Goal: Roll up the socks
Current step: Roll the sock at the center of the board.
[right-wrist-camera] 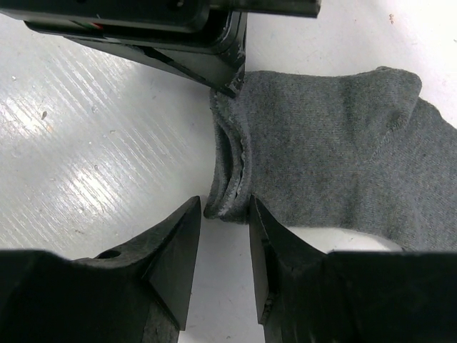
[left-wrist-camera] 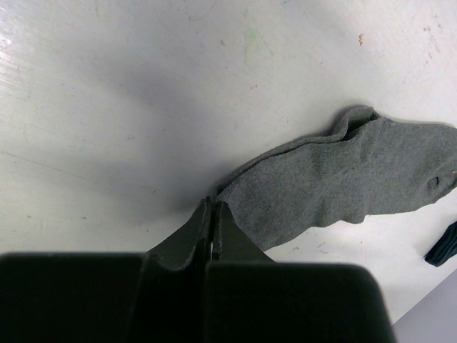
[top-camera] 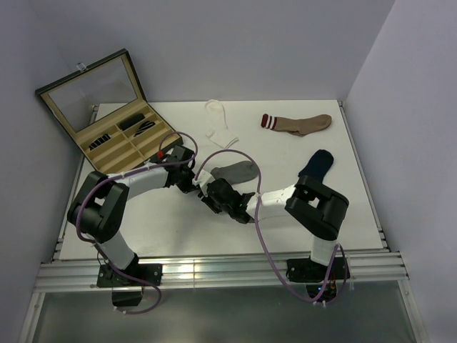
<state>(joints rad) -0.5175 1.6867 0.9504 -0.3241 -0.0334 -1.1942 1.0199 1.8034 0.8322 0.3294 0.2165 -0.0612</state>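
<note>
While the grey sock [right-wrist-camera: 335, 150] lies flat, no rolling is seen to be done yet. The right gripper [right-wrist-camera: 223, 214] is held a little open, and nothing is held in it. The sock's open end is seen right in front of its tips, just at the gap. Just past that end, the left gripper [left-wrist-camera: 213, 225] is seen with its jaws pressed shut. Its tip is touching a corner of the same open end. It cannot be told if a bit of cloth is pinched there. The rest of the grey sock is spread out beyond both grippers, flat on the table [top-camera: 171, 229].

Farther off, past the toe as seen from the left gripper, a navy sock [top-camera: 318, 163] is found, partly hidden by the right arm. Farther away, a white sock [top-camera: 220, 125] is seen lying bent, well apart from both grippers. A brown sock [top-camera: 296, 123] with stripes is seen near the far edge too.

No roll is seen anywhere. So the task is judged to be just at its start. One sock is about to be gripped, and all of them are left to be rolled.
</note>
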